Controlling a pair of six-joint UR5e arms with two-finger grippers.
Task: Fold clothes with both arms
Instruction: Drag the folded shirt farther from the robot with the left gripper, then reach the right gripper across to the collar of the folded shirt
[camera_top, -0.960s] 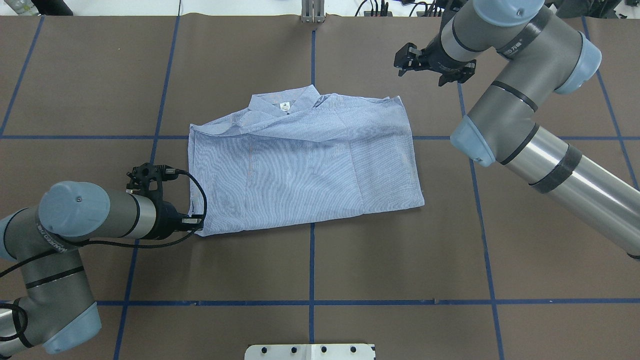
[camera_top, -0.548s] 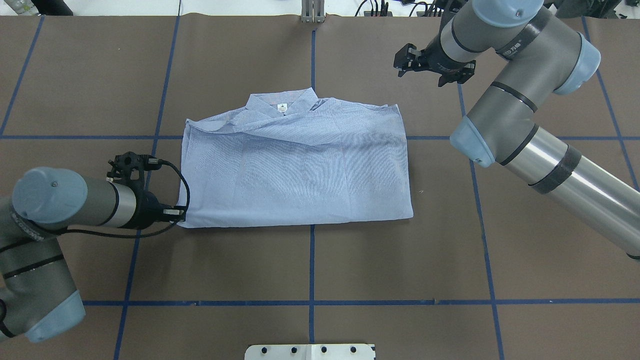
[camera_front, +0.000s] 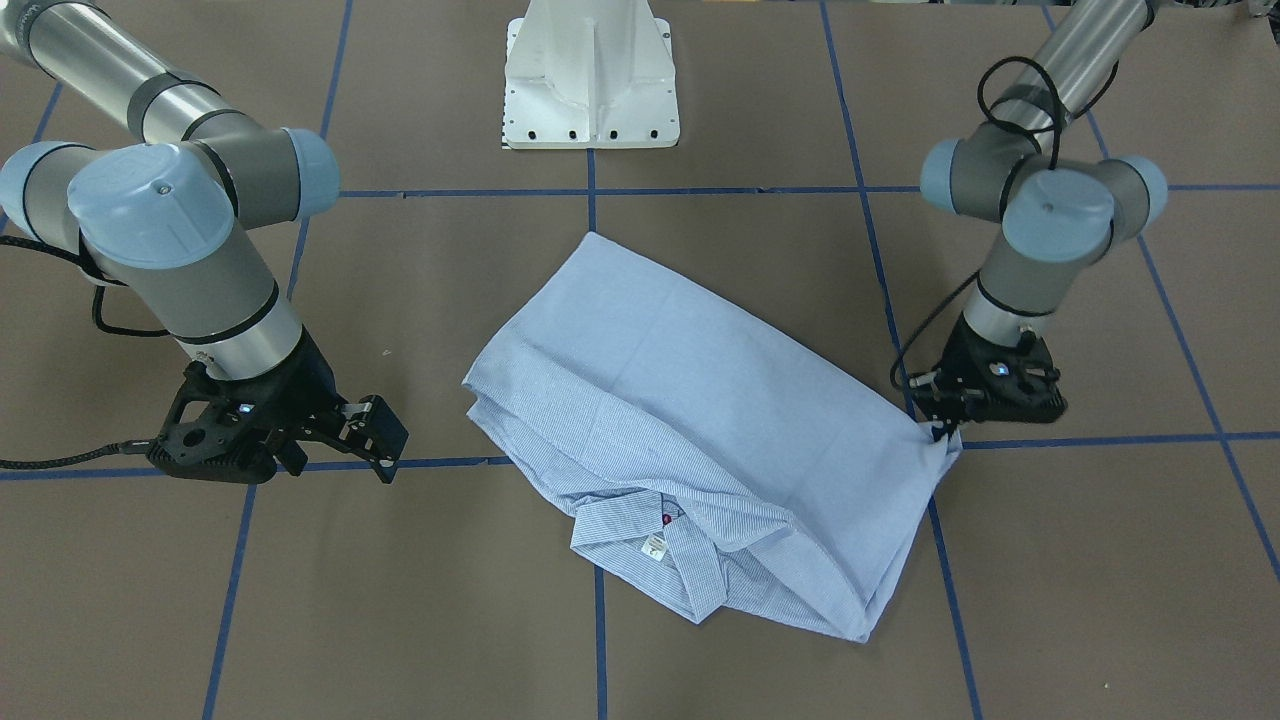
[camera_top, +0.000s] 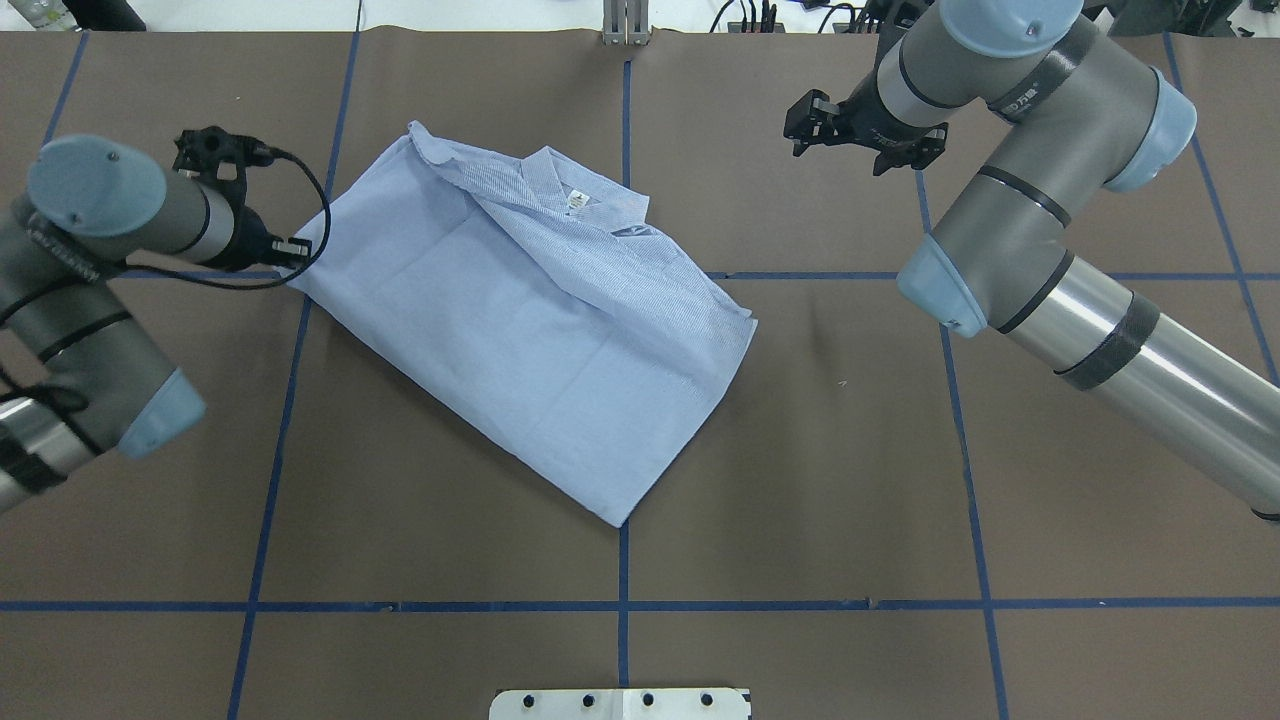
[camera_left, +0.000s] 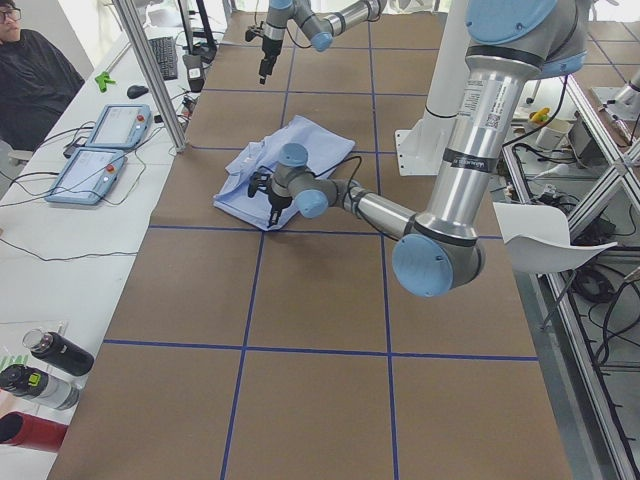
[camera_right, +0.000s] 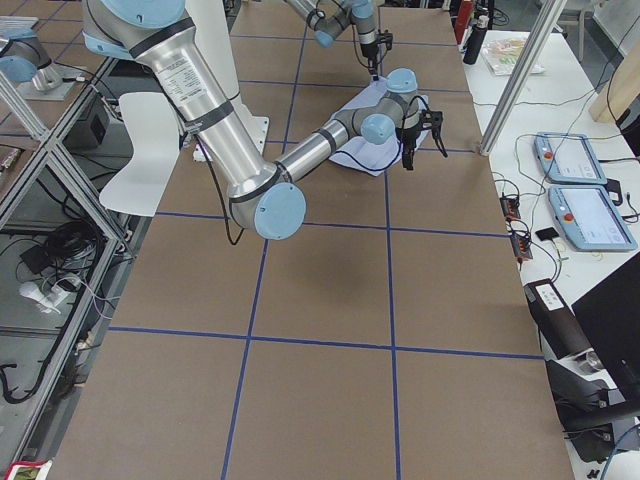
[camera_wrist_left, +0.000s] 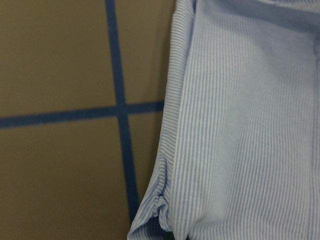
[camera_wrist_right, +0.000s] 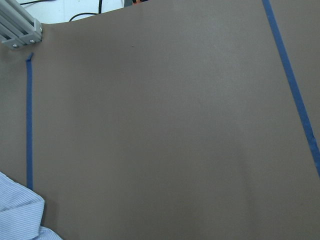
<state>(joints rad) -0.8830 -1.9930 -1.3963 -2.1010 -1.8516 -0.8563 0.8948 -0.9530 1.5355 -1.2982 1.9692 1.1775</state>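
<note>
The folded light blue striped shirt (camera_top: 530, 320) lies diagonally on the brown table, collar and white label toward the far edge. It also shows in the front view (camera_front: 700, 420). My left gripper (camera_top: 297, 252) is shut on the shirt's left corner, low at the table; the front view shows this gripper (camera_front: 940, 432) pinching the cloth. The left wrist view shows striped cloth (camera_wrist_left: 240, 140) bunched at the bottom edge. My right gripper (camera_top: 797, 126) is open and empty above bare table, well right of the shirt. It also shows in the front view (camera_front: 385, 440). A shirt corner (camera_wrist_right: 17, 212) shows in the right wrist view.
Blue tape lines (camera_top: 620, 605) grid the brown table. The white pedestal base (camera_front: 590, 80) stands at the robot's side. An aluminium post (camera_top: 625, 22) stands at the far edge. Control tablets (camera_left: 100, 150) and an operator (camera_left: 30, 70) are beyond the far side.
My left gripper has moved to the far left with the shirt corner held, dragging and turning the shirt to a diagonal. My right arm has barely moved.
</note>
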